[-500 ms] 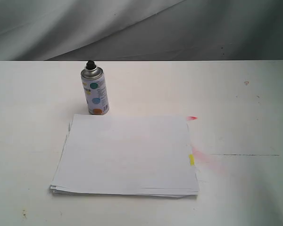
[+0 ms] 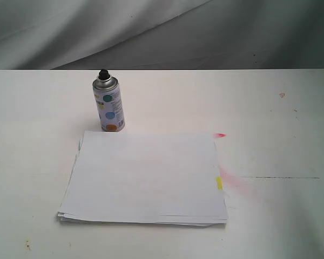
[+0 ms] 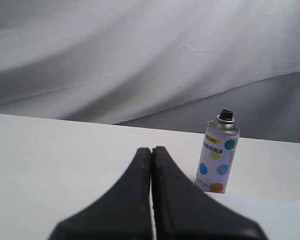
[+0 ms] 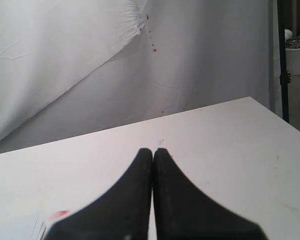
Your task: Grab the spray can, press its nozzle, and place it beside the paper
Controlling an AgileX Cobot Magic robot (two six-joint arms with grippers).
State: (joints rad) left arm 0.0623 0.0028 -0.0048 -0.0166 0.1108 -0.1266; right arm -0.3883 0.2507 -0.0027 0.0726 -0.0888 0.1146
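Observation:
The spray can [image 2: 109,104] stands upright on the white table, just behind the far left corner of the paper [image 2: 144,177]. Its black nozzle [image 2: 103,73] tops the silver dome. In the left wrist view the spray can [image 3: 217,159] and nozzle [image 3: 225,116] show some way ahead of my left gripper [image 3: 151,149], which is shut with nothing in it. My right gripper [image 4: 152,150] is also shut and empty, over bare table. Neither gripper appears in the exterior view. The paper carries a small yellow tab [image 2: 219,183] on its right edge.
Red paint marks [image 2: 220,135] stain the table by the paper's right side, and a thin dark line [image 2: 286,177] runs further right. A grey cloth backdrop [image 2: 162,32] hangs behind the table. A table edge [image 4: 280,116] shows in the right wrist view.

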